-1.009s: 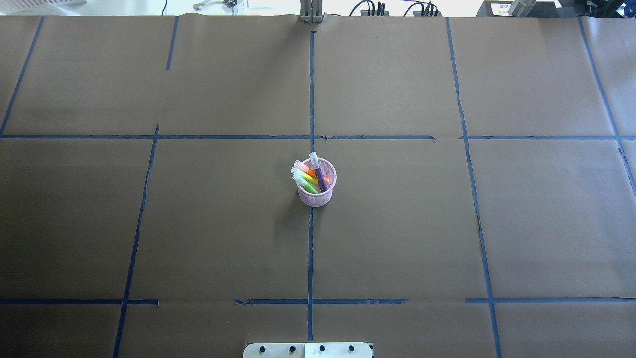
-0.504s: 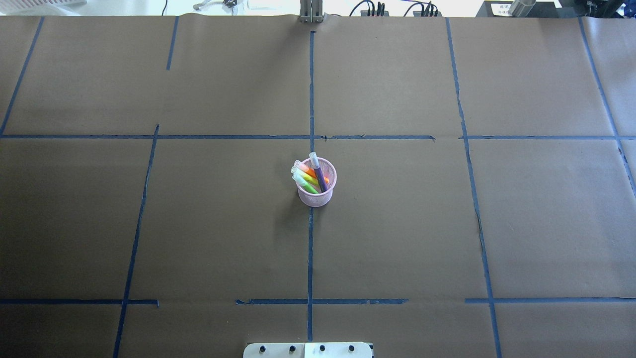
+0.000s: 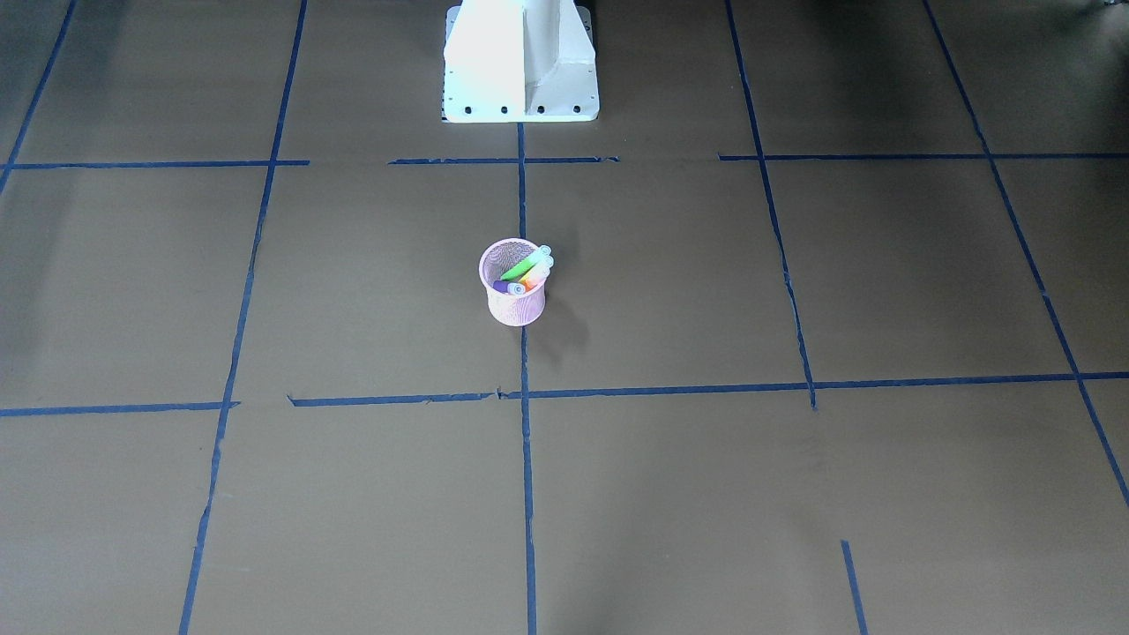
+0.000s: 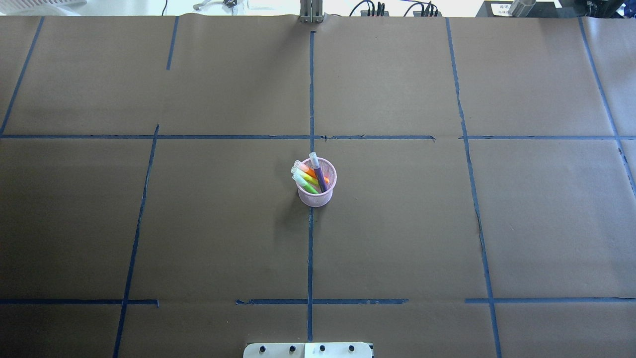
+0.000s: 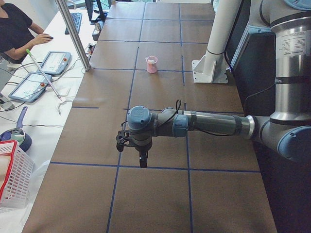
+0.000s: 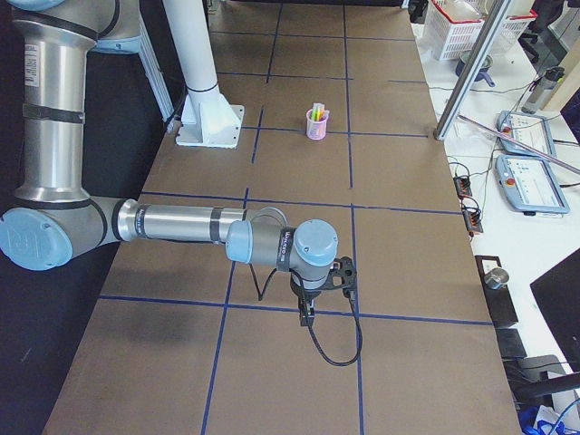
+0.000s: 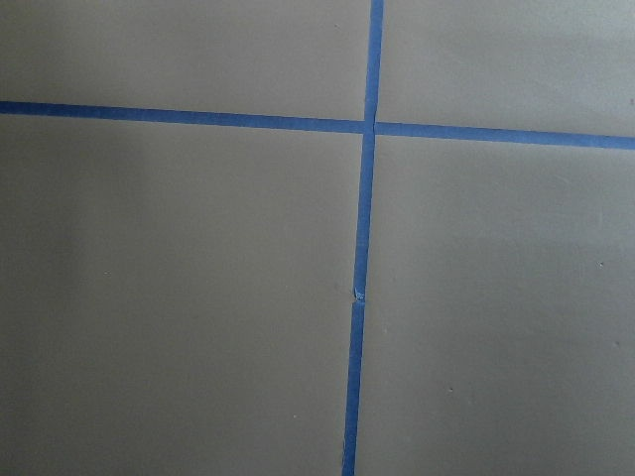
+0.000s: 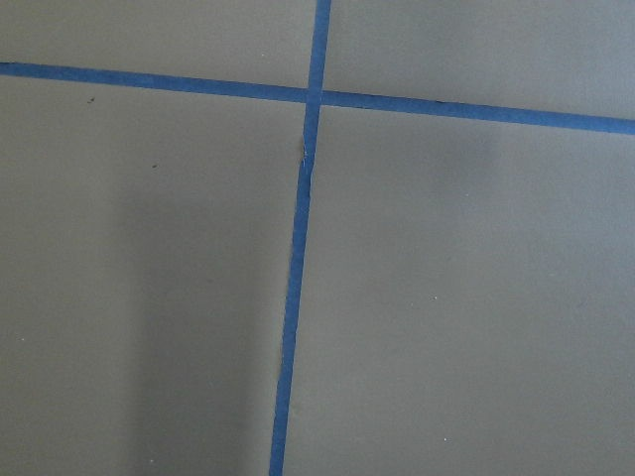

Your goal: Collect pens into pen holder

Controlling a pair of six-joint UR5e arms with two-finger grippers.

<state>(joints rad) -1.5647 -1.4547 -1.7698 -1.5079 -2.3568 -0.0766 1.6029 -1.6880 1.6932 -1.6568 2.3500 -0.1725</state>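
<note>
We count one pen holder (image 4: 316,197) and four pens (image 4: 311,178) inside it: one purple pen (image 4: 319,176), one orange pen (image 4: 309,170), one yellow-green pen (image 4: 304,175) and one bright green pen (image 4: 310,187). We see two arms, a left arm (image 5: 209,124) and a right arm (image 6: 181,222), well apart from the pen holder on opposite sides. One white pedestal (image 3: 520,62) stands near the pen holder. Past the pen holder, on the operators' side, we count two control tablets (image 5: 53,62) and one person (image 5: 17,26).
</note>
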